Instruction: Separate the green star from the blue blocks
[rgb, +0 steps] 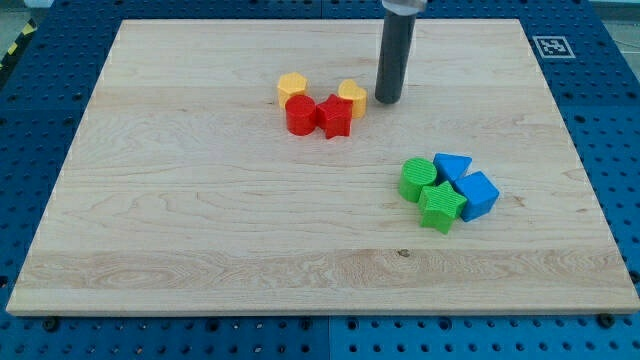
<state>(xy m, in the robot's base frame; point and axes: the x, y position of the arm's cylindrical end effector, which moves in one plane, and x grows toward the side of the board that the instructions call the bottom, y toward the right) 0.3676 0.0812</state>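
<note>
Camera view: no readable writing; green star block (440, 206) touches blue cube block (477, 195), blue triangle block (454, 166); my tip (387, 99) well apart, beside yellow block (352, 97); no gripper fitted.

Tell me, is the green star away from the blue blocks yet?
Not yet. Nothing looks done: the green star touches the blue cube, with the blue triangle right behind it. My tip is up by the yellow blocks, touching none. Left: reach the star and push it away.

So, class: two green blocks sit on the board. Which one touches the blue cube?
The green star, at the cluster's bottom, touches the blue cube. The green cylinder lies further to the view's left, apart from it.
</note>
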